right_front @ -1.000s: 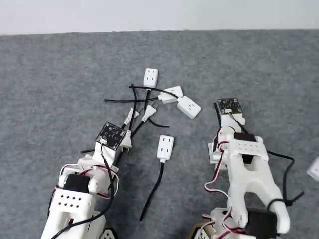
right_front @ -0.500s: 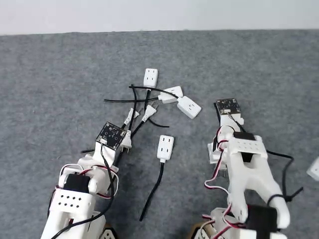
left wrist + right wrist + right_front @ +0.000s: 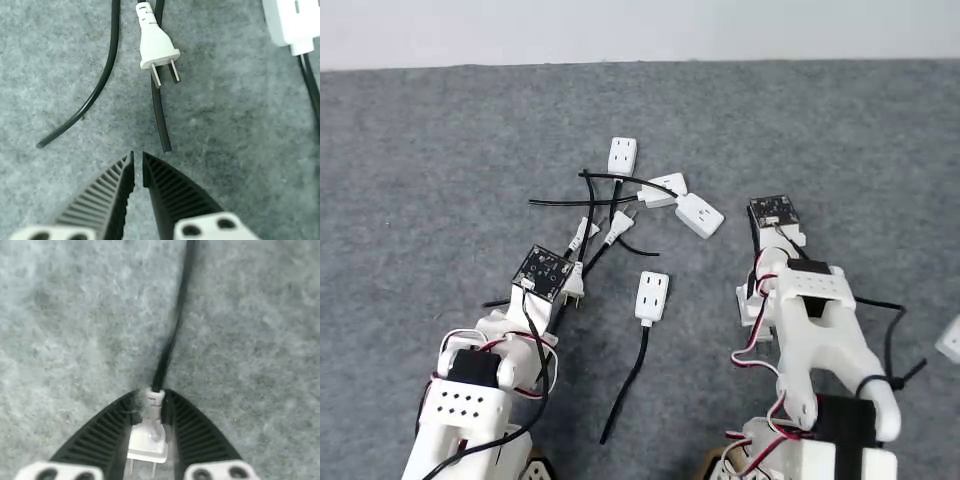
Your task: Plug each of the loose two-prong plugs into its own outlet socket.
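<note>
My right gripper is shut on a white two-prong plug, whose black cord runs away over the grey carpet. In the high view the right arm stands just right of centre. My left gripper is shut with nothing in it, its tips a short way from a loose white plug whose prongs point toward it. Two more loose plugs lie among tangled black cords. White sockets lie at the back, at mid-table and between the arms.
Another white socket lies beside the mid-table one, and one more shows at the right edge. Black cords cross the middle, and one trails toward the front. A socket with its cord lies near the left gripper.
The right arm has edged slightly away and to the left in the high view, still holding its plug. The left arm has not moved.
</note>
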`<state>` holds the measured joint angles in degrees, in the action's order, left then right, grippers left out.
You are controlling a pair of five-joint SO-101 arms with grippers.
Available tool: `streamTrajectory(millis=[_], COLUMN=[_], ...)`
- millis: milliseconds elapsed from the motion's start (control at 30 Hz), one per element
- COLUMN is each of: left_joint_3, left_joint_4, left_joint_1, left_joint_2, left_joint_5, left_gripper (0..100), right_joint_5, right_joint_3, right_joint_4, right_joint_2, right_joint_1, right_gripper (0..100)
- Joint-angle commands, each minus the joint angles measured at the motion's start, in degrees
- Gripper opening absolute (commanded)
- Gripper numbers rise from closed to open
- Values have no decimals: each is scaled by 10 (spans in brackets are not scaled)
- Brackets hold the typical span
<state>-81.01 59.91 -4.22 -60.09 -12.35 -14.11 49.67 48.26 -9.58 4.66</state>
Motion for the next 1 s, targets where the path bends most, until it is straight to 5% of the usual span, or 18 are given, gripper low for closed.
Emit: streamTrajectory(millis=[0,400,667,967], left_joint_3=[3,51,212,359], left_joint_4=[6,6,3,3], left_joint_1=[2,-7,-80,-97], left_joint_2=[-8,19,313,532], left_joint_5=[-3,28,47,-31], left_gripper=[23,22,12,12], right_joint_5=[-4,2,25,21], right_joint_3=[-36,-95,-188,-135], right_joint_4=[10,159,288,247], right_joint_2=[0,-212,-374,-419], right_joint_1=[1,-52,-226,-349], right_gripper=[8,8,8,8])
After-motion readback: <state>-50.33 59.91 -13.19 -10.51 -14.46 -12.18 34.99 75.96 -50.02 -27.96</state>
